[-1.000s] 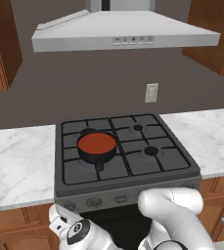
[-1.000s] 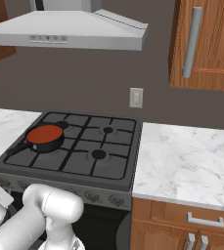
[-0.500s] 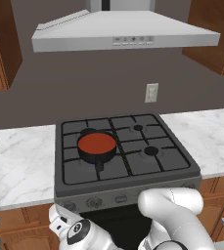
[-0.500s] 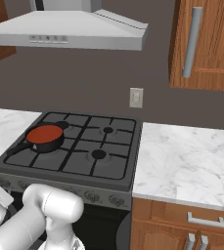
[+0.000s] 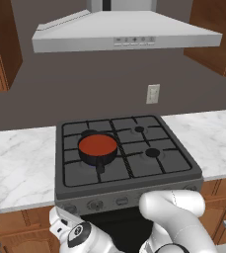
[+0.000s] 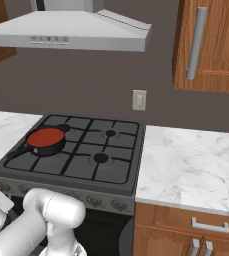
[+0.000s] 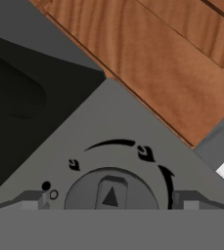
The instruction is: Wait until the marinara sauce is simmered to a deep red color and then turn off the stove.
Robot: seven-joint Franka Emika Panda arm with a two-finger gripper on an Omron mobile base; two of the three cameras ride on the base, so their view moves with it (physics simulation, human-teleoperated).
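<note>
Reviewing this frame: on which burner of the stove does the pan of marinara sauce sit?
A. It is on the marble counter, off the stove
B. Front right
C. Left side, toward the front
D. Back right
C. In the left base view the pan with the marinara sauce sits on the grates at the left side of the stove, toward the front, its short handle pointing to the front.

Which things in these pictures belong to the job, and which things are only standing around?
Belongs to the job:
- marinara sauce in the small black pan
- stove
- stove knob, between the open hand's tips

Only around:
- range hood
- wall outlet
- marble counter
- wooden cabinets
</note>
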